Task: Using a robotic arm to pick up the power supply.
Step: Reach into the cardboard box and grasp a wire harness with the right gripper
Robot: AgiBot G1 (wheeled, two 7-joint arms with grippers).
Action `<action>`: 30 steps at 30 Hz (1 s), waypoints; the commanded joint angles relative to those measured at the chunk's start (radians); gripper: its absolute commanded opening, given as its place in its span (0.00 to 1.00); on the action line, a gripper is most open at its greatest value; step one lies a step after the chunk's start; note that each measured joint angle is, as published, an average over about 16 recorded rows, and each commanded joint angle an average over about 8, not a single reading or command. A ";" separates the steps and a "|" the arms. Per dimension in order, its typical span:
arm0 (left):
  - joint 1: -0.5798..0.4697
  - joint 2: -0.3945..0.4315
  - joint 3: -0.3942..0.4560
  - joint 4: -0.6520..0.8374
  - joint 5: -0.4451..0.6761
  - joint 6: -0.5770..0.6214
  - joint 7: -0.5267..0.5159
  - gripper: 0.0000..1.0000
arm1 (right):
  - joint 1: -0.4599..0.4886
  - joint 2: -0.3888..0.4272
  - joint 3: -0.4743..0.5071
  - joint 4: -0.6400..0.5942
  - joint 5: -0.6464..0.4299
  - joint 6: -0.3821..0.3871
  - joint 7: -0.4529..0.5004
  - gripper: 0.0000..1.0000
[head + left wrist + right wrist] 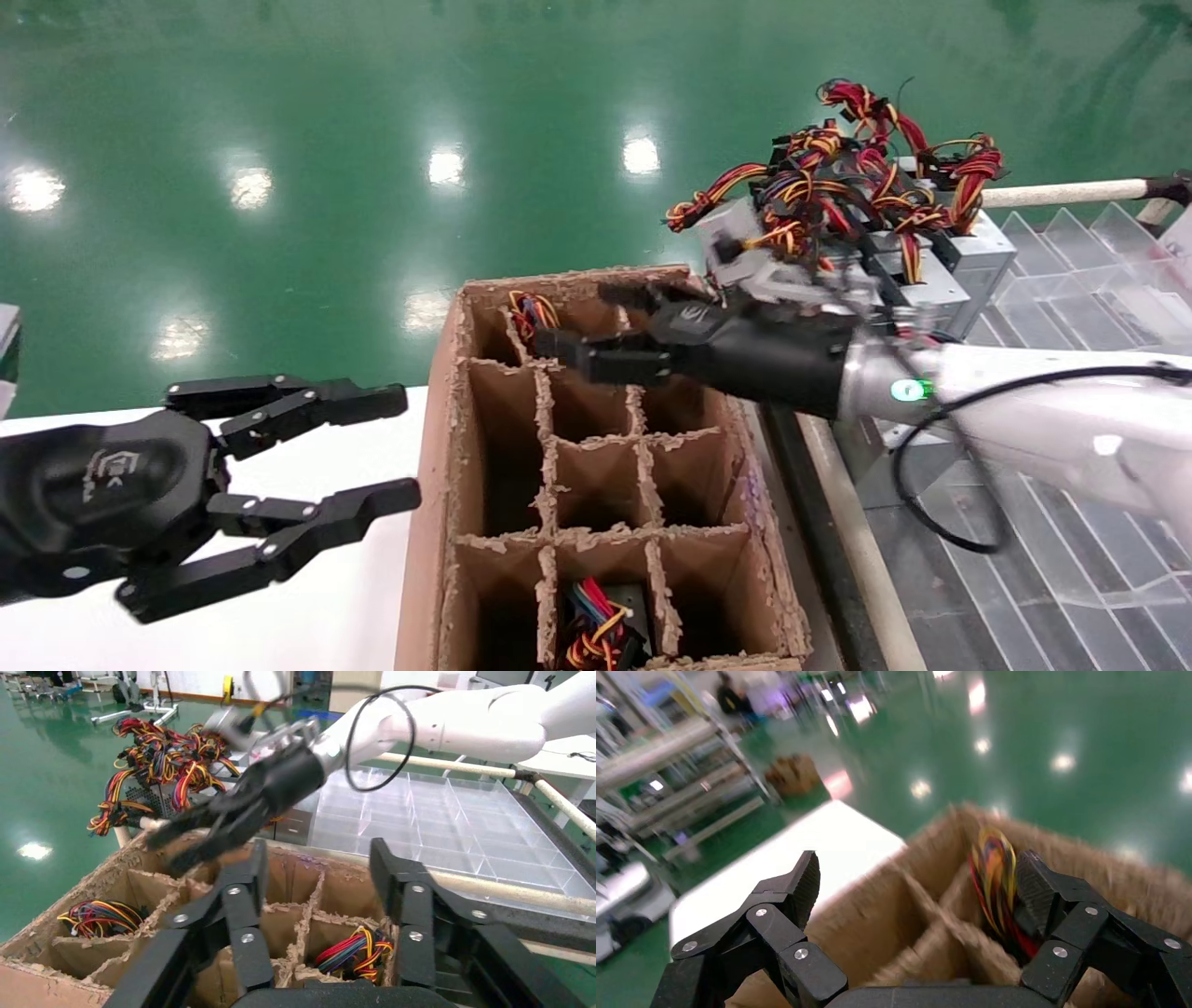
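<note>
The power supply (980, 253), a silver-grey metal box under a tangle of red, yellow and black wires (843, 177), sits in a pile beyond the far right corner of a cardboard box; the left wrist view shows that pile (160, 766) too. My right gripper (573, 321) hangs open and empty over the cardboard box's far row, left of the pile and apart from it. Between its open fingers lie cardboard dividers and a wire bundle (993, 874) in a cell. My left gripper (405, 447) is open and empty over the white table, left of the box.
The divided cardboard box (445, 419) holds wires in the middle cell of its far row and a dark unit with blue and red wires (601, 626) in a near cell. A clear plastic divided tray (1099, 308) lies on the right, with a white bar (1062, 194) behind it.
</note>
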 commanded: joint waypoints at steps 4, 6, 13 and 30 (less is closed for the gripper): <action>0.000 0.000 0.000 0.000 0.000 0.000 0.000 0.00 | 0.060 -0.091 -0.035 -0.160 -0.052 0.036 -0.020 0.75; 0.000 0.000 0.000 0.000 0.000 0.000 0.000 0.00 | 0.075 -0.119 -0.037 -0.216 -0.054 0.044 -0.033 0.53; 0.000 0.000 0.000 0.000 0.000 0.000 0.000 0.00 | 0.118 -0.195 -0.030 -0.375 -0.042 0.052 -0.076 0.01; 0.000 0.000 0.000 0.000 0.000 0.000 0.000 0.00 | 0.150 -0.263 -0.034 -0.535 -0.028 0.100 -0.140 0.00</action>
